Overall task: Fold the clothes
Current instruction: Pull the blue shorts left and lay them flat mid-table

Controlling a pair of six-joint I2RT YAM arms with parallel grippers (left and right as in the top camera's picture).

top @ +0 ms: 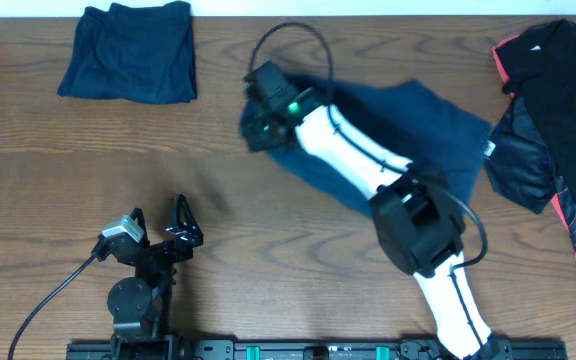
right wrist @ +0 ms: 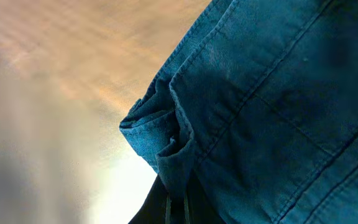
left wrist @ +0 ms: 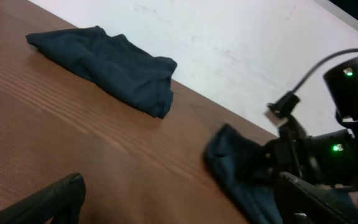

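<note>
Blue garment (top: pixel 438 125) lies crumpled mid-table, long axis roughly left to right. Its left hem corner (right wrist: pixel 160 140) is bunched into the right gripper (top: pixel 260 118), which looks clamped on it. The left gripper (top: pixel 158 215) sits well apart at the near edge, fingers spread.

Bare wood table (top: pixel 68 190) leaves room to the left and on the near side; folded dark cloth (top: pixel 128 50) is far-left and a black-pink pile (top: pixel 558 90) is at the right.

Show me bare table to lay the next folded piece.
Free: wood between the folded navy garment and the left tool; also front centre, from that tool to the right arm. Crowded: right half, blue garment and black-pink pile.
</note>
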